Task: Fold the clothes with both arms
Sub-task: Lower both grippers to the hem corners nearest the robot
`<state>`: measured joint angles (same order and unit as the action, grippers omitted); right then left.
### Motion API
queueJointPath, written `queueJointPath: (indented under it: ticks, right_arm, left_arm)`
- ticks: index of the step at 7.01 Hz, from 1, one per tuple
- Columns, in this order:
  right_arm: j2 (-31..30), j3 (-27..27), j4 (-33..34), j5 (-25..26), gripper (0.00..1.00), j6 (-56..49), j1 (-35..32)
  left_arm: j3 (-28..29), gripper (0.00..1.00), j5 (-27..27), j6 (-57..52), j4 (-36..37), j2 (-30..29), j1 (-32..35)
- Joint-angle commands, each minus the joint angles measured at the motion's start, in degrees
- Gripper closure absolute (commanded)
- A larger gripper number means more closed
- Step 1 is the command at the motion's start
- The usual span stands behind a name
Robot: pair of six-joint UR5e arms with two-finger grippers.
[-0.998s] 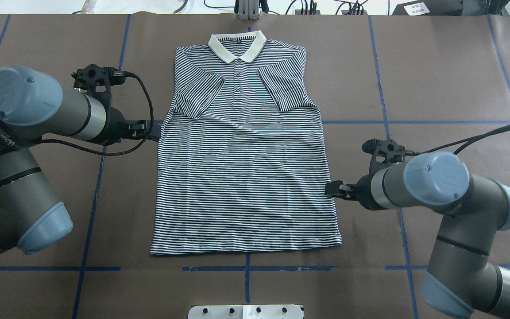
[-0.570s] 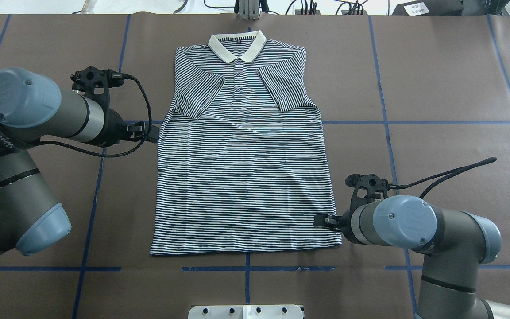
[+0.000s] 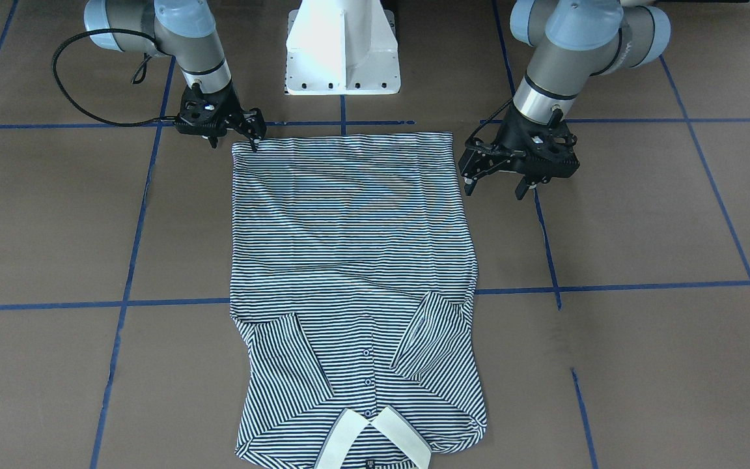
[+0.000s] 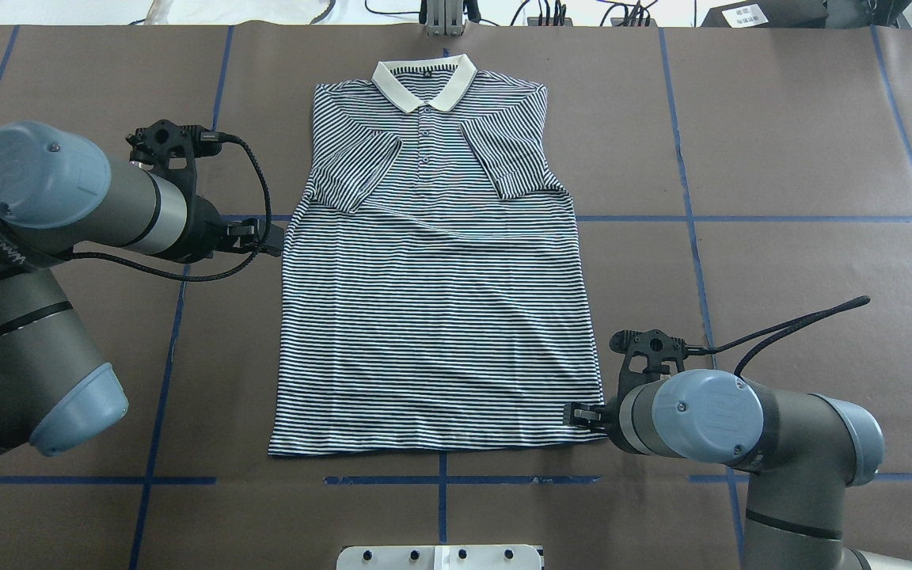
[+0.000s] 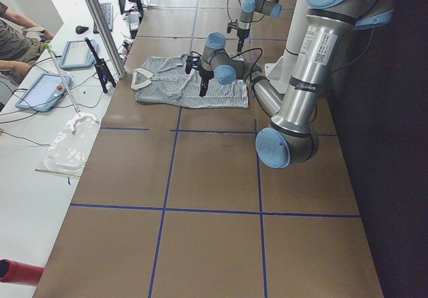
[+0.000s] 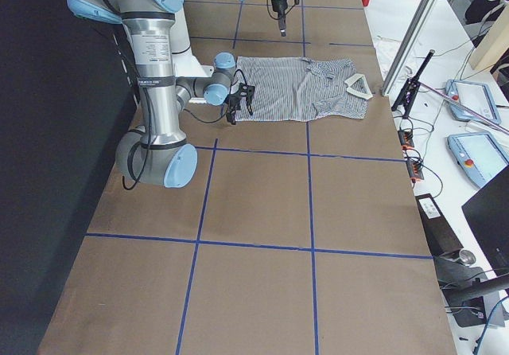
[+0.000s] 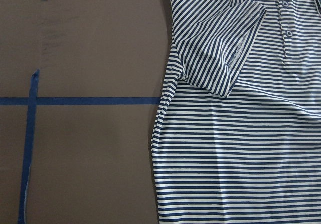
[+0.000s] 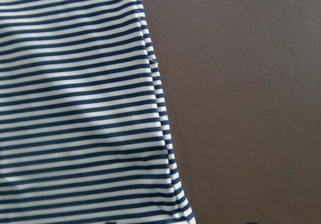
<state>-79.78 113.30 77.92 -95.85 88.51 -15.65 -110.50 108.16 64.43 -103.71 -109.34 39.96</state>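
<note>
**Claws lining up on the hem for the lengthwise fold**

The right claw sits low at the hem corner on the robot's right. Its fingers are apart and grip nothing, and its wrist view is filled by the shirt's side edge at close range. The left claw is likewise apart and empty. It hangs just off the shirt's left edge near the armpit and, judging by its wider wrist view, higher above the cloth.

The polo shirt lies flat and face up mid-worktop. Its collar points away from the robot and its hem lies toward it. Both sleeves are laid inward over the chest.

The sleeve folds look done, so the step in hand appears to be reaching for the hem. The right claw would next need to pinch its corner through both layers. The left claw would need to travel down the side edge to the other hem corner and drop to the same height, or the lift would likely skew the stripes.

Bare worktop lies broad on either side. The hem runs near a blue tape line, with the white pedestal beyond it. The collar lies close to the far edge, where a metal bracket stands.
</note>
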Motion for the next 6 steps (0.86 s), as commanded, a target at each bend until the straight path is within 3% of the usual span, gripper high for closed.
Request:
queueJointPath:
  ticks: [1, 2, 6]
  right_arm:
    - [0.06, -0.1, 0.04, -0.3, 0.59, 0.0, 0.18]
    - [-0.02, -0.01, 0.13, -0.65, 0.96, -0.26, 0.09]
    - [-0.2, 2.61, 0.04, -0.74, 1.0, -0.35, -0.26]
  left_arm:
    - [0.02, 0.0, -0.06, 0.0, 0.0, 0.0, -0.06]
    - [0.02, 0.0, -0.06, 0.0, 0.08, 0.0, -0.06]
    - [-0.15, 0.0, 0.12, 1.13, 0.08, 0.0, -0.23]
